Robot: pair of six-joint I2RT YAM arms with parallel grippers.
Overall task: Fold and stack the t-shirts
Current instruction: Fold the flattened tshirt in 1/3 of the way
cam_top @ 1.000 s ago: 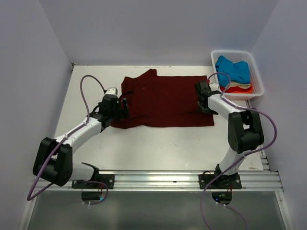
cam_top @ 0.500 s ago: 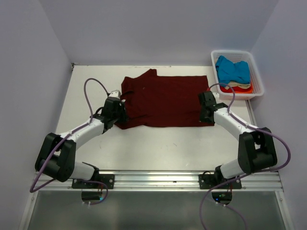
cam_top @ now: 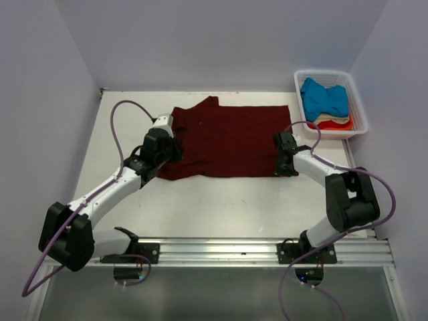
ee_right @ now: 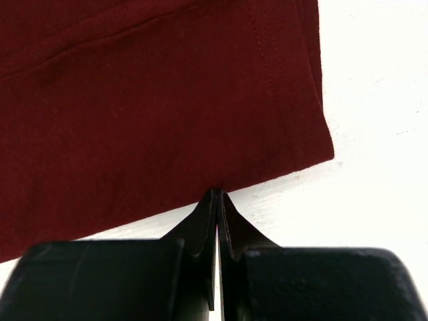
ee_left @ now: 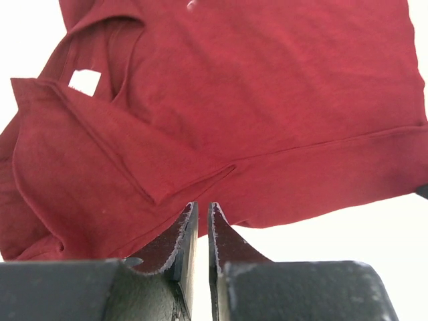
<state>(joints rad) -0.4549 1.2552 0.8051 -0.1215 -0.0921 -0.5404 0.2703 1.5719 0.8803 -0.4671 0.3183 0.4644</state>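
From above, the maroon t-shirt (cam_top: 227, 140) lies spread flat in the middle of the white worktop (cam_top: 227, 207), collar end to the left and hem to the right, with both arms reaching over its near edge. That view hides the jaws of both grippers under the wrists. The left gripper (cam_top: 171, 151) is above the sleeve corner and the right gripper (cam_top: 283, 163) at the hem corner. The left wrist camera shows more: the left gripper (ee_left: 202, 207) has its jaws drawn almost together in the air over the shirt's near edge, a thin slit between them, seen just below a sleeve folded over the body of the maroon t-shirt (ee_left: 267, 100). A small white patch (ee_left: 85, 81) shows near the collar; what it is cannot be told. The right wrist camera shows the right gripper (ee_right: 216, 194) with its jaws pressed fully together, tips at the near edge of the maroon t-shirt (ee_right: 134, 100) near its hem corner; whether cloth is caught between them cannot be told. Only the top view takes in the white slatted basket (cam_top: 362, 110) at the far right, right beside the shirt's far right corner, holding a blue t-shirt (cam_top: 326, 95) heaped over a cream t-shirt (cam_top: 340, 120) and an orange-red t-shirt (cam_top: 328, 126). Purple cables (cam_top: 120, 127) loop above each arm, the right one crossing in front of the basket's near corner.
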